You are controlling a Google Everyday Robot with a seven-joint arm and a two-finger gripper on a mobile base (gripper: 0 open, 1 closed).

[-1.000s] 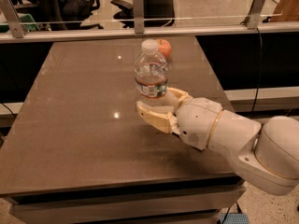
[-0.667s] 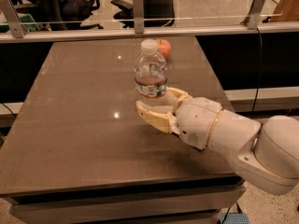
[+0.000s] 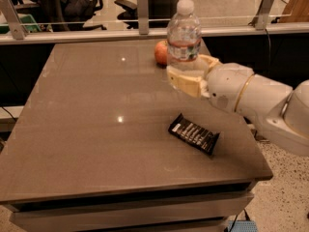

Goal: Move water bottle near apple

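Note:
The water bottle (image 3: 183,35) is clear and ribbed with a white cap and a red-banded label. My gripper (image 3: 189,74) is shut on its lower part and holds it upright above the table, right of the middle. The red-orange apple (image 3: 161,52) sits on the table near the far edge, just left of and behind the bottle, partly hidden by it. My white arm (image 3: 256,100) reaches in from the right.
A flat black snack-bar wrapper (image 3: 194,133) lies on the brown table (image 3: 87,129) toward the front right. A glass barrier with metal posts (image 3: 142,6) runs along the far edge. Office chairs stand beyond it.
My gripper has lifted the bottle and carried it toward the far side, close to the apple. The black wrapper, hidden under the arm before, now shows.

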